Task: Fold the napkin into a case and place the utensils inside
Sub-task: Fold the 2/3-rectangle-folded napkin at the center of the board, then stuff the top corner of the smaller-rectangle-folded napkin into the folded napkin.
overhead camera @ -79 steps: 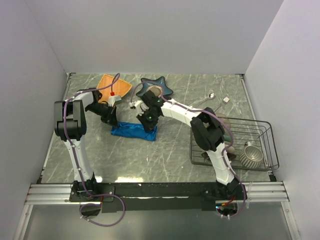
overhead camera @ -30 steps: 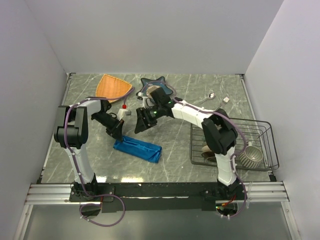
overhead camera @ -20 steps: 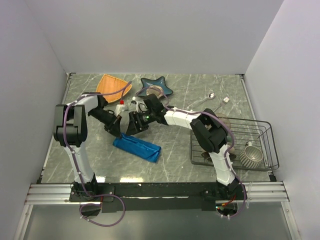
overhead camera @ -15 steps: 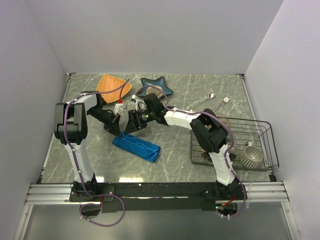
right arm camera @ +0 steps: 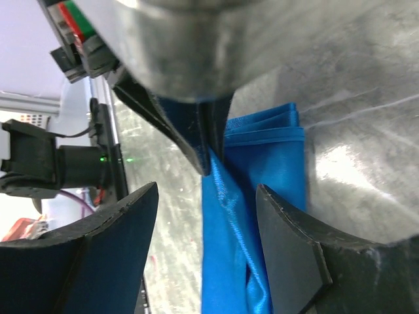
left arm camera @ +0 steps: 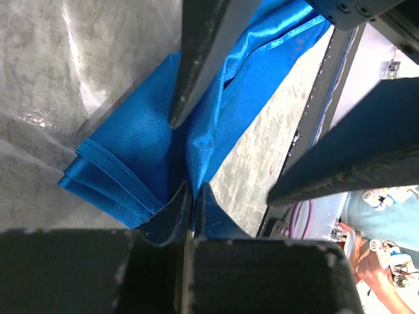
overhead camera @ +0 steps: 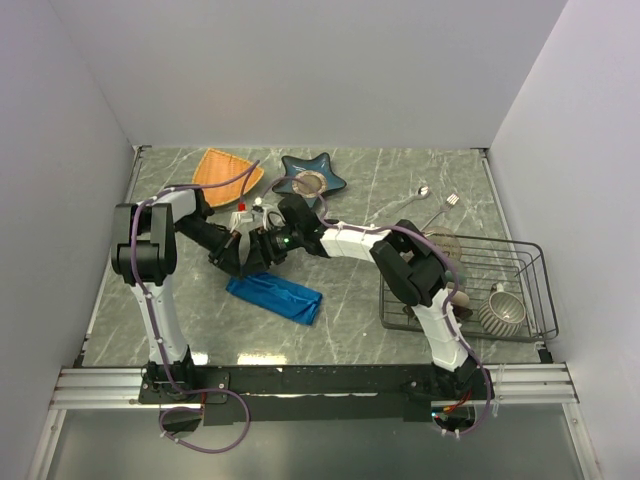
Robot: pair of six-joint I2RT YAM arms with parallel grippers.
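The napkin (overhead camera: pixel 278 298) is a bright blue cloth folded into a narrow strip, lying slanted on the marble table just below both grippers. My left gripper (overhead camera: pixel 238 264) is shut on a raised edge of the napkin (left arm camera: pixel 131 144) at its left end; in the left wrist view the jaws (left arm camera: pixel 190 196) pinch the fold tight. My right gripper (overhead camera: pixel 256 253) is right beside it, open. Its fingertips (right arm camera: pixel 208 190) straddle the lifted blue edge (right arm camera: pixel 262 150) without touching it. The spoon (overhead camera: pixel 419 192) and fork (overhead camera: pixel 449 203) lie at the back right of the table.
An orange triangular dish (overhead camera: pixel 226 167) and a dark star-shaped dish (overhead camera: pixel 311 177) sit at the back. A small red-capped part of my left gripper's camera shows just behind the grippers. A wire rack (overhead camera: pixel 520 290) at the right holds a ribbed bowl (overhead camera: pixel 503 311).
The napkin strip was drawn nearer to the arms. Over the last second my right gripper swung left and down until it met the left gripper at the napkin's left end. The left stayed pinched.
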